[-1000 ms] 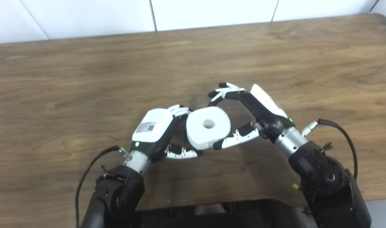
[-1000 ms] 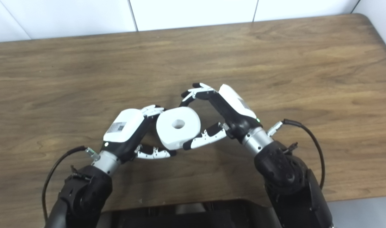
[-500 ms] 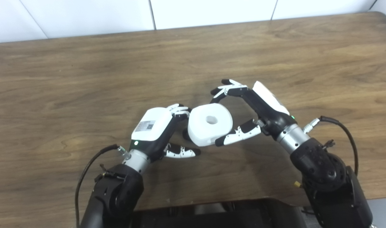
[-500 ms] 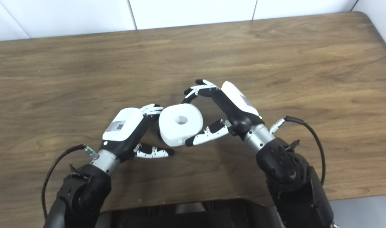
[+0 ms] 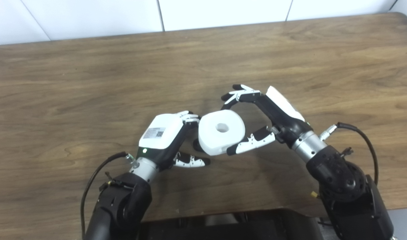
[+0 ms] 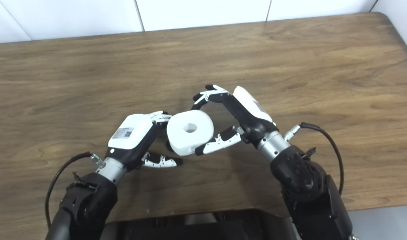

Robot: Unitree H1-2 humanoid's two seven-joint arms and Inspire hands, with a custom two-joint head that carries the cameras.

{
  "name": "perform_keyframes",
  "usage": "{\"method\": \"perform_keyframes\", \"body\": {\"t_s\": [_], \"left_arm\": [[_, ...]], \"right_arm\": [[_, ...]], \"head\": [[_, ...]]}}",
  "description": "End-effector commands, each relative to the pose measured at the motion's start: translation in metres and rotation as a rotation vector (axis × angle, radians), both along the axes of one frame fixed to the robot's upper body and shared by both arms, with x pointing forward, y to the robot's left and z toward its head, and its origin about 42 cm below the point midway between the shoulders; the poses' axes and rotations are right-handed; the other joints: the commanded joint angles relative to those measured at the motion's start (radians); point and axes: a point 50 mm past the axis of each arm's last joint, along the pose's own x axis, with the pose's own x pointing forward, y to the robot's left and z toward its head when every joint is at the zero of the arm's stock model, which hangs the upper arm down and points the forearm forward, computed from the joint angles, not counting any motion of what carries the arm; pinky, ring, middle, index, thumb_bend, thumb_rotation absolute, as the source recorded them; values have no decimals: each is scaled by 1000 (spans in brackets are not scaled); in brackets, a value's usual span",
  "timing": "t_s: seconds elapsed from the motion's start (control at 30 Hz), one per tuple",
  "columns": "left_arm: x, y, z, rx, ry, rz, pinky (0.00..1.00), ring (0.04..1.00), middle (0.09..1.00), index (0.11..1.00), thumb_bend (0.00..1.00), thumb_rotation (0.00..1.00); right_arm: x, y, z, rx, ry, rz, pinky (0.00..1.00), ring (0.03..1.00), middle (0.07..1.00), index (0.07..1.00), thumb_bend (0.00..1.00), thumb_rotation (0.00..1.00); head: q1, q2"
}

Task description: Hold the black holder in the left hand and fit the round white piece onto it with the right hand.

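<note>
— Between the two hands, low over the table [image 5: 90, 83], what sits there?

— The round white piece [image 5: 221, 132], a thick disc with a small hole in its top face. It lies between the thumb and the fingers [image 5: 238, 94] of the right hand [image 5: 268, 115]; the thumb presses its near side, while the fingers arch over its far edge, so I judge the hand is clamped on it, though the far contact is hidden.

— And the black holder [image 5: 196, 145]?

— Only a dark sliver shows under the disc's left edge. The left hand [image 5: 165, 138] curls around that spot, its fingers bent toward the disc and its thumb stretched out below; whether they truly close on the holder I cannot tell, since the palm and the disc cover it.

— Why is it held so?

— The hole faces up, likely so it can meet a post on the holder from above. The left hand appears to brace the base while the right steers the disc.

— Is it seated?

— I cannot tell; the joint is covered. A tilt could jam the hole.
</note>
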Motion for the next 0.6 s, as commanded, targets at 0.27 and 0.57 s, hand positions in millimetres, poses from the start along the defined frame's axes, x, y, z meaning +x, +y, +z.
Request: {"method": "perform_keyframes", "body": {"t_s": [0.27, 0.57], "left_arm": [[1, 10, -5, 36, 24, 26, 848, 878, 795, 488, 517, 55], [2, 10, -4, 34, 33, 30, 846, 878, 792, 488, 516, 54]], "right_arm": [[-1, -1, 14, 20, -73, 23, 835, 936, 785, 483, 524, 138], [-1, -2, 17, 18, -80, 28, 846, 938, 784, 483, 523, 139]], "head": [[-2, 3], [-2, 4]]}}
